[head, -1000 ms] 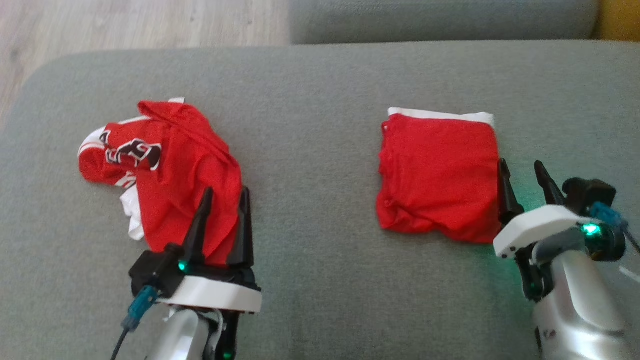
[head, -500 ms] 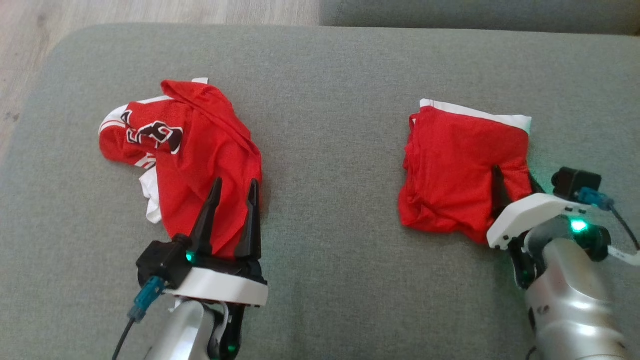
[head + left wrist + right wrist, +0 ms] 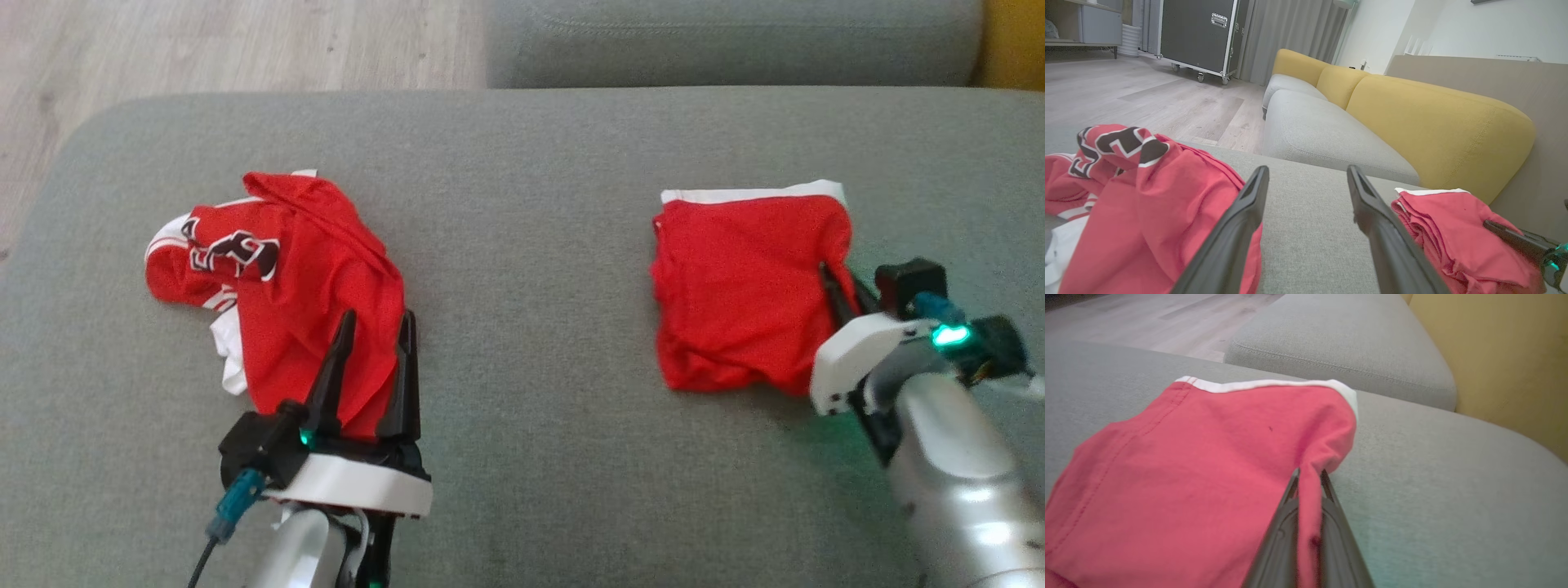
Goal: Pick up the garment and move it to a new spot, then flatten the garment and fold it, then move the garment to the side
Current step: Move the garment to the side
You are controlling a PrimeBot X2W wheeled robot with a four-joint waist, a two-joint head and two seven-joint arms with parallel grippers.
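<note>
Two red garments on grey sofa seat (image 3: 531,204).
Head view: we see folded red garment (image 3: 743,286) at right, our right gripper (image 3: 833,276) clamped on its right edge. Crumpled red jersey (image 3: 310,294) at left, our left gripper (image 3: 379,317) at its near edge, spread wide, holding nothing.
Left wrist view: jaws wide apart, bare cushion between.
Right wrist view: jaws pinch fold of red cloth.

Garment (image 3: 739,294): red, folded squarish, white band along far edge; lies on grey sofa seat (image 3: 531,204), right edge bunched.
</note>
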